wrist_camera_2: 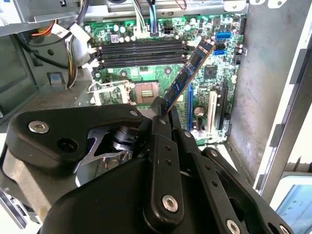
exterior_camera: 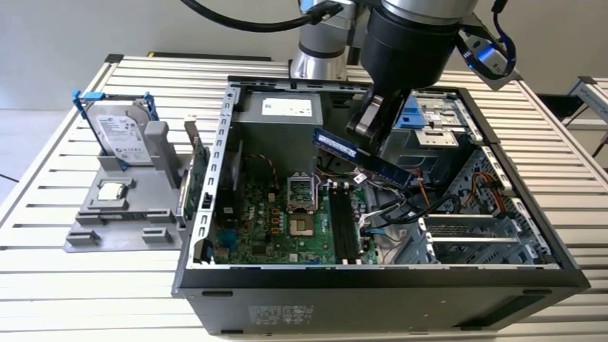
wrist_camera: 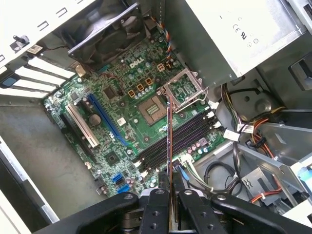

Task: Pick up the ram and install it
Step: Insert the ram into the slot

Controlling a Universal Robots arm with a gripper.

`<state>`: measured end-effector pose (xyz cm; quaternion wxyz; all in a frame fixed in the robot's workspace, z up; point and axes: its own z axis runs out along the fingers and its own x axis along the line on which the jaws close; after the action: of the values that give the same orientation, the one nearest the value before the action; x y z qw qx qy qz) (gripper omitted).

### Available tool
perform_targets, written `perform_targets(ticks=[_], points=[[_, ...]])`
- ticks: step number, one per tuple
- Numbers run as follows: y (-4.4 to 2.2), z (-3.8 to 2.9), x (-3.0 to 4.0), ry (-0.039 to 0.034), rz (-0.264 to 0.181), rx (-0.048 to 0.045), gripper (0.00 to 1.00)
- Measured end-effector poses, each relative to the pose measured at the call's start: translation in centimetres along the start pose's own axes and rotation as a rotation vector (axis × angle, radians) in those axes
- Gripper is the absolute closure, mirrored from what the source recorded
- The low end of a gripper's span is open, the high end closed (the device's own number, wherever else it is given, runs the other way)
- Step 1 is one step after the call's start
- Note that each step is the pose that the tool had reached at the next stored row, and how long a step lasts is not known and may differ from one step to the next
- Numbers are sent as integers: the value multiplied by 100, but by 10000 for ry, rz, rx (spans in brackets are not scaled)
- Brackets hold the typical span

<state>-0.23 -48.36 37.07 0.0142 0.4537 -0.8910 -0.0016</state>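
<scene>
End effector (wrist_camera: 169, 187) pinching ram (wrist_camera: 168, 136) near its middle, above motherboard (wrist_camera: 122, 122) inside open case (exterior_camera: 380, 274); stick tilted, clear of black slots (wrist_camera_2: 141, 51), long edge left free for seating. Not yet installed.

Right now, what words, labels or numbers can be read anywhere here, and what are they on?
Label on the hard drive: too small to read.
Sticker on the power supply: blurred.
Sticker on the ram: unreadable.
Fine print on the motherboard: too small.
Label on the case: blurred.
</scene>
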Motion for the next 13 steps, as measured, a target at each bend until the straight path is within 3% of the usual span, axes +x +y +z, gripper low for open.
perform_targets(ticks=[13], points=[[0,0,0,-12,731,-17,100]])
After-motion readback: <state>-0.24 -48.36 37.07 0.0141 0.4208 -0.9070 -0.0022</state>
